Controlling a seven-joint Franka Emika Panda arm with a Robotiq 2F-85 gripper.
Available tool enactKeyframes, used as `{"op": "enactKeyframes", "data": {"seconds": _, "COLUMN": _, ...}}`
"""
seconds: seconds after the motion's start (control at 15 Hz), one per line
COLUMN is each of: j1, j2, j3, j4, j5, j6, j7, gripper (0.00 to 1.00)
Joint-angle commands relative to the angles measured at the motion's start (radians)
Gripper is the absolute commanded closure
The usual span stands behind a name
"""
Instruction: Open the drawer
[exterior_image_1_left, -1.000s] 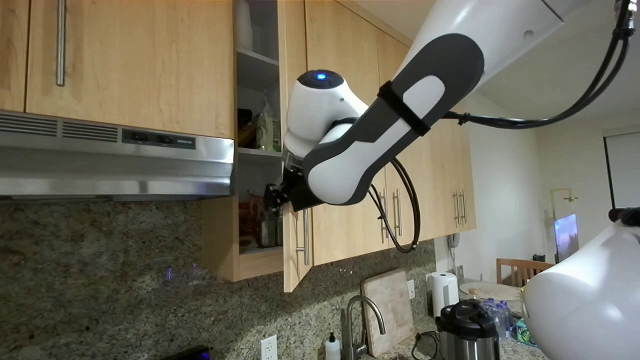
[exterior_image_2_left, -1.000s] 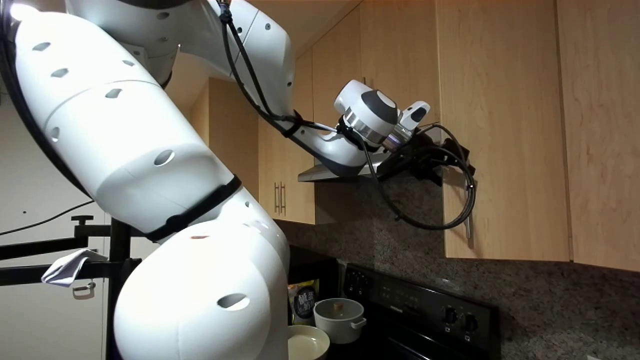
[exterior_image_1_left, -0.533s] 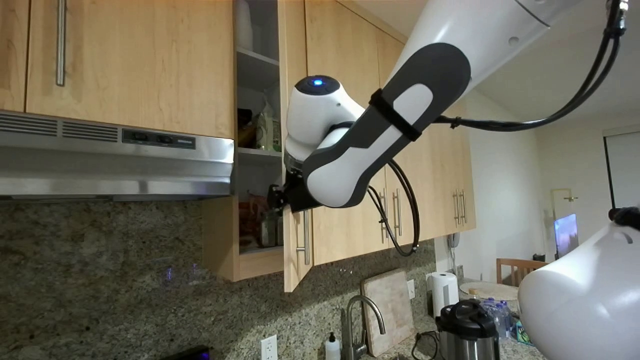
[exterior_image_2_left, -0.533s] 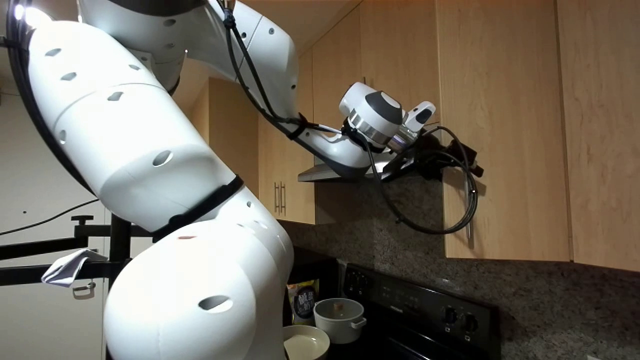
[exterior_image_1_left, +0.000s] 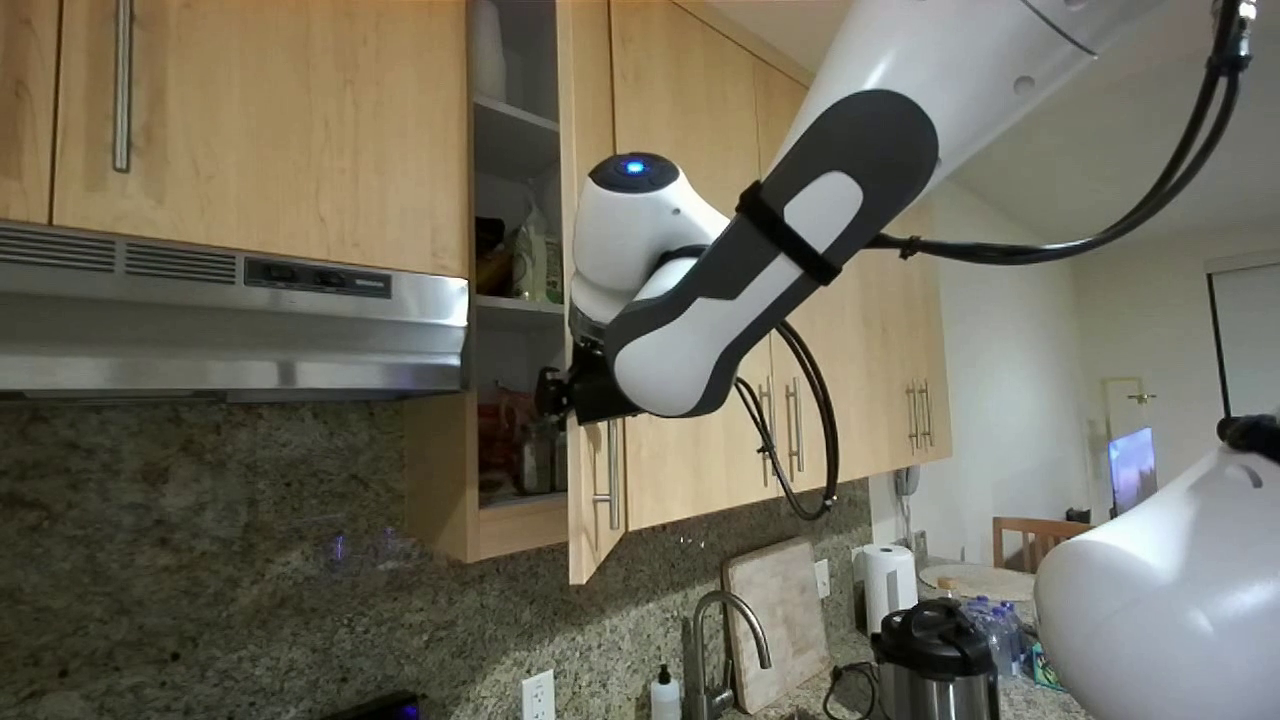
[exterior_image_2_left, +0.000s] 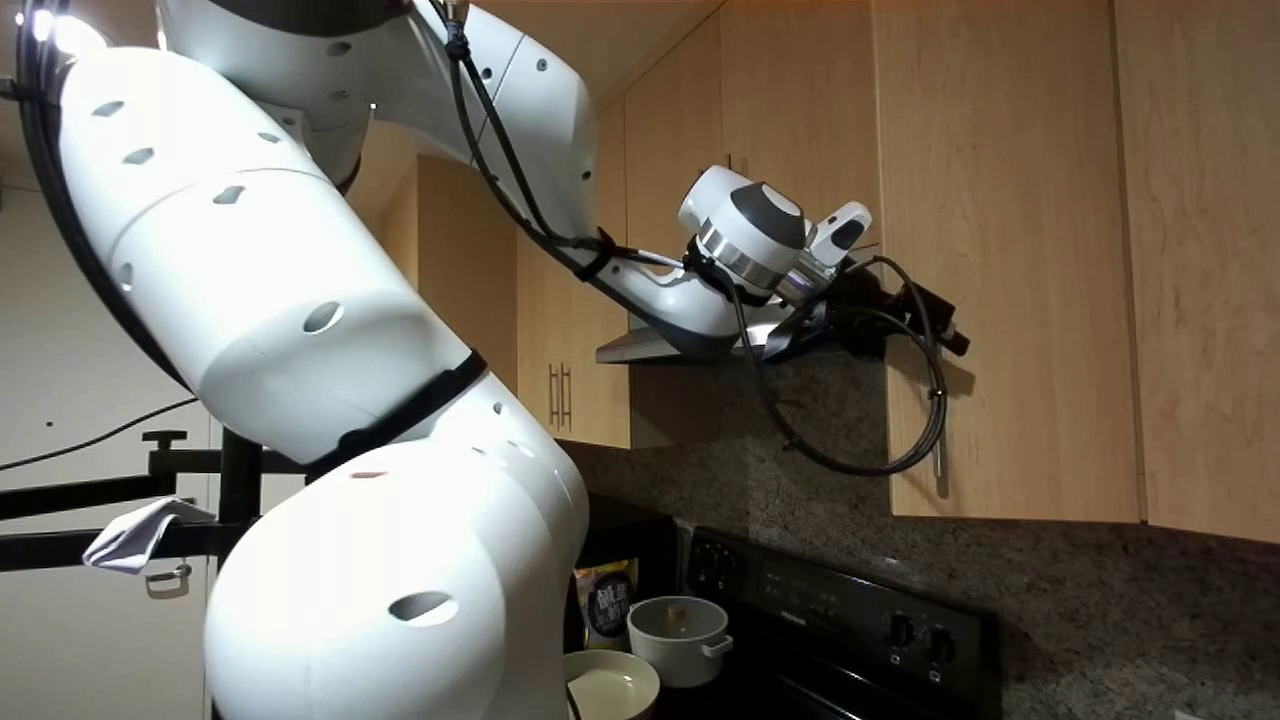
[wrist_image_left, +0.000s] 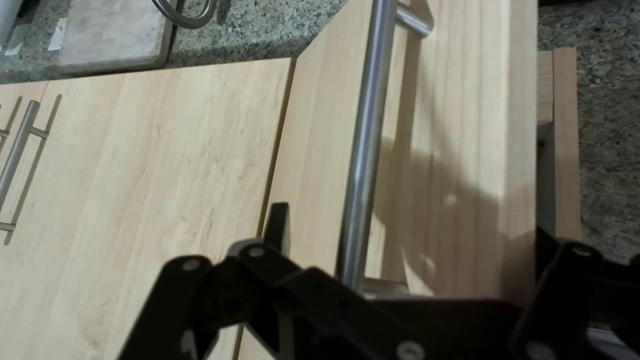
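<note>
The drawer is a tall narrow light-wood cabinet whose door (exterior_image_1_left: 585, 512) stands partly open; the door also shows in an exterior view (exterior_image_2_left: 1040, 300) and in the wrist view (wrist_image_left: 460, 100). Its vertical silver bar handle (wrist_image_left: 365, 145) is near the bottom and shows in both exterior views (exterior_image_1_left: 613, 470) (exterior_image_2_left: 941, 465). My gripper (wrist_image_left: 412, 230) is open at the door's free edge, by the handle's upper end. In the wrist view one finger is on the handle side and the other is past the door's edge. In an exterior view the gripper (exterior_image_1_left: 580, 390) partly covers the door. Contact cannot be told.
Shelves inside hold a bag (exterior_image_1_left: 537, 258) and jars (exterior_image_1_left: 540, 460). A steel range hood (exterior_image_1_left: 230, 340) is beside the cabinet. Closed cabinet doors (exterior_image_1_left: 690, 440) stand on the hinge side. Below are a faucet (exterior_image_1_left: 735, 605), a pot (exterior_image_2_left: 678, 640) and a stove (exterior_image_2_left: 850, 620).
The arm and gripper have shifted slightly toward the door, with the wrist a little lower. The gripper's cable loop has swung slightly. The door has not visibly moved.
</note>
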Motion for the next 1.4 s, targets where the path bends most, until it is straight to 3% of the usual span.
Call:
{"op": "enactKeyframes", "data": {"seconds": 0.0, "j1": 0.007, "j2": -0.057, "j3": -0.032, "j4": -0.053, "j5": 0.004, "j6": 0.036, "j7": 0.031, "gripper": 0.0}}
{"op": "enactKeyframes", "data": {"seconds": 0.6, "j1": 0.061, "j2": -0.145, "j3": -0.122, "j4": -0.165, "j5": 0.015, "j6": 0.051, "j7": 0.03, "gripper": 0.0}}
{"op": "enactKeyframes", "data": {"seconds": 1.13, "j1": 0.125, "j2": -0.229, "j3": -0.288, "j4": -0.313, "j5": 0.034, "j6": 0.175, "j7": -0.12, "gripper": 0.0}}
{"op": "enactKeyframes", "data": {"seconds": 1.33, "j1": 0.147, "j2": -0.181, "j3": -0.381, "j4": -0.273, "j5": -0.059, "j6": 0.163, "j7": -0.104, "gripper": 0.0}}
